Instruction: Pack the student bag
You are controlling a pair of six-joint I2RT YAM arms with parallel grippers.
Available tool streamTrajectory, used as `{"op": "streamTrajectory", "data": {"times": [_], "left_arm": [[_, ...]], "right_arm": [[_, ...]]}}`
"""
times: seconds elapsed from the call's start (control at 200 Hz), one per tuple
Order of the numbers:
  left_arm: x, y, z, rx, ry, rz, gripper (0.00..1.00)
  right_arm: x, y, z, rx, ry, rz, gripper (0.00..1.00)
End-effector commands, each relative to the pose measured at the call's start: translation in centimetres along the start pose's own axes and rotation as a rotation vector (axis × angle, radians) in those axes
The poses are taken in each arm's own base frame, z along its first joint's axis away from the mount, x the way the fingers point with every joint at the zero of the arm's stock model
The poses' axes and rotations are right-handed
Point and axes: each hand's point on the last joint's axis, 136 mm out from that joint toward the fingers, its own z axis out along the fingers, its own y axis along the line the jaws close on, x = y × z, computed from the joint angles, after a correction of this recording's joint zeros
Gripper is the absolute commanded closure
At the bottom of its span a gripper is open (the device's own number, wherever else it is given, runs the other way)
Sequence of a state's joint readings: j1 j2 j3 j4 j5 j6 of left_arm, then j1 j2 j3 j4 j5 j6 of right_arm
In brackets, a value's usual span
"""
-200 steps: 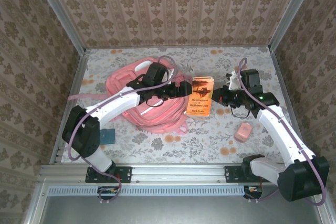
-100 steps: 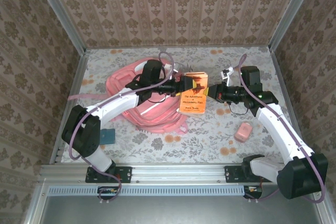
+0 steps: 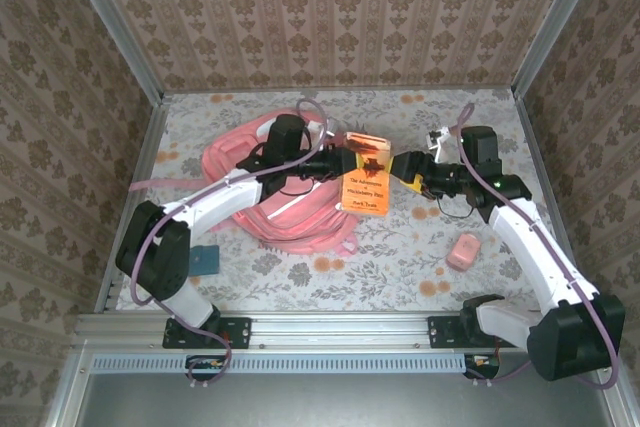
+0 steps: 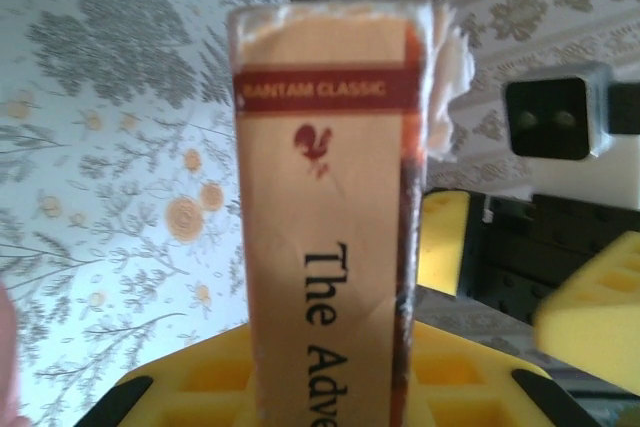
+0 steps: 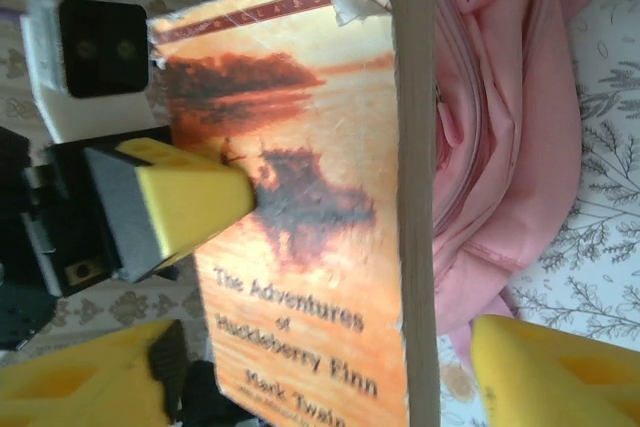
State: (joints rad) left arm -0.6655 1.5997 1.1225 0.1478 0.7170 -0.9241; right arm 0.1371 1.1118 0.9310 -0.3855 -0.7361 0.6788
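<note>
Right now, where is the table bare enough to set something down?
Free on the table: the near strip between teal card and pink block; far-right corner behind right gripper. Crowded: the middle, with bag, book and left gripper.

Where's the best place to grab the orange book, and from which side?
Pinch the book by its spine edge, jaws on both covers, coming from the student bag side. It is thin, flat and lifted off the table, so both covers are free. The left gripper holds it that way; the right gripper is open by the page edge.
</note>
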Motion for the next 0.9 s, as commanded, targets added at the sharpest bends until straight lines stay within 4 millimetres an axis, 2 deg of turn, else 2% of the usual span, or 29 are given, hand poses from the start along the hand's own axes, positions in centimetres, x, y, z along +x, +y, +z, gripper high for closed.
{"op": "streamTrajectory", "data": {"times": [0.0, 0.17, 0.32, 0.655, 0.895], "left_arm": [[-2.7, -0.9, -2.5, -0.039, -0.155, 0.015, 0.78], [-5.0, -0.2, -4.6, -0.12, -0.323, -0.016, 0.78], [-6.4, 0.0, -5.9, -0.138, -0.441, -0.112, 0.77], [-7.7, -1.5, -5.8, -0.045, -0.595, -0.202, 0.77], [-7.7, -2.1, -5.7, 0.007, -0.663, -0.282, 0.78]], "right_arm": [[-0.4, -0.1, -0.1, -0.033, -0.066, 0.065, 0.16], [0.2, 0.0, 1.2, -0.148, -0.087, 0.21, 0.1], [0.7, 1.1, 2.6, -0.224, -0.089, 0.313, 0.06], [0.8, 3.8, 4.8, -0.325, -0.12, 0.434, 0.01], [-0.5, 5.4, 6.2, -0.428, -0.129, 0.544, 0.0]]}}
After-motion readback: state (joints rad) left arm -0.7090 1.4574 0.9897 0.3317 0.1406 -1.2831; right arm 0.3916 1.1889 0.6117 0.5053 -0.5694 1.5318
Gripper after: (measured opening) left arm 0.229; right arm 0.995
